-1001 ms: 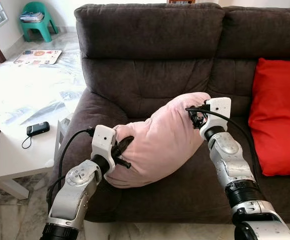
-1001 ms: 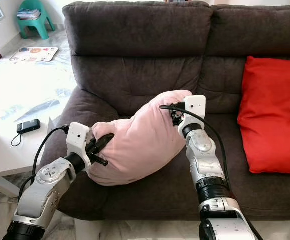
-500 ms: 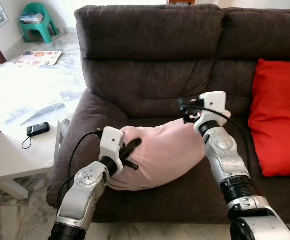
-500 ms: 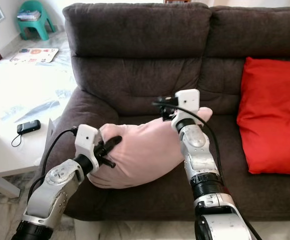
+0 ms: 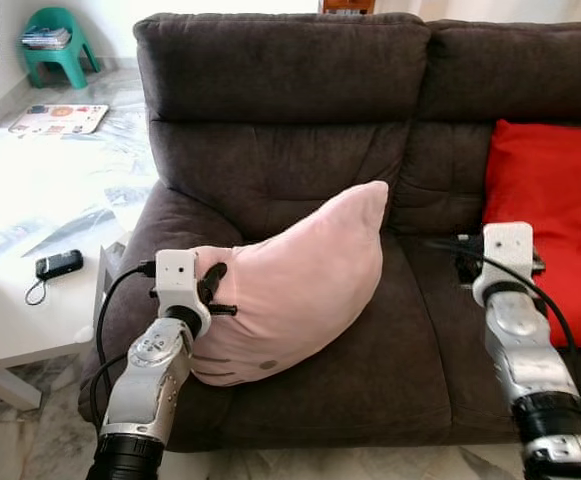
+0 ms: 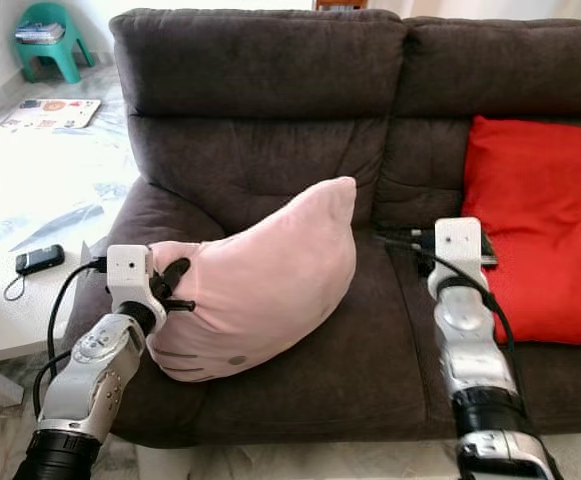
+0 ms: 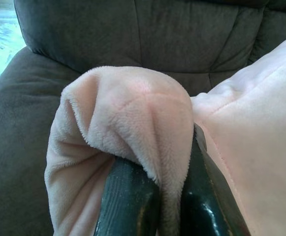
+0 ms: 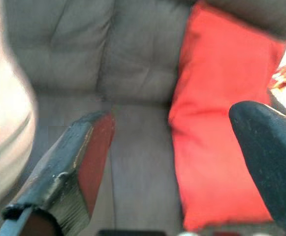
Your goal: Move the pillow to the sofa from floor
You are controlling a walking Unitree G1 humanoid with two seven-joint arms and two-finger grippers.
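At lower left, a folded corner of the pink pillow (image 5: 295, 280) is pinched in the left gripper (image 7: 155, 196); the jaw tips show against the plush. The pillow is propped on the sofa (image 5: 300, 130) seat. At right, the right gripper (image 8: 167, 162) is held with jaws apart before the red cushion (image 5: 550, 220), blurred.

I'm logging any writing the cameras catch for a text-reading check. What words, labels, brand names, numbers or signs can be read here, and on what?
None can be read.
Printed mat on the floor: coloured shapes, too small and blurred to read.
Stack on the green stool: too far to read.
Dark device on the white table: no legible marking.
Pink pillow, red cushion, sofa: no text.
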